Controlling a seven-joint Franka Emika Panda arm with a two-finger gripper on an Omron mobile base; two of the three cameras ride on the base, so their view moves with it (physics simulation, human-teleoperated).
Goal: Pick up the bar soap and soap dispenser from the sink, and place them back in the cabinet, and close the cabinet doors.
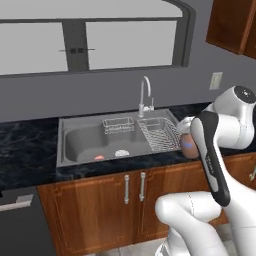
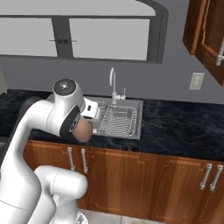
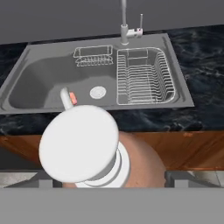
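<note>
Left base view: bar soap [image 1: 99,157] on sink [image 1: 75,142] floor, left of drain. Blue label on soap dispenser [image 1: 189,145], no legible writing. Pincer [image 3: 112,177] grasping dispenser, raised above table [image 1: 25,145] front edge, forearm angled down.

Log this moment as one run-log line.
stage: carrying soap dispenser | tool: closed on soap dispenser, held over counter edge | bar soap: in sink basin | cabinet doors: closed
</note>
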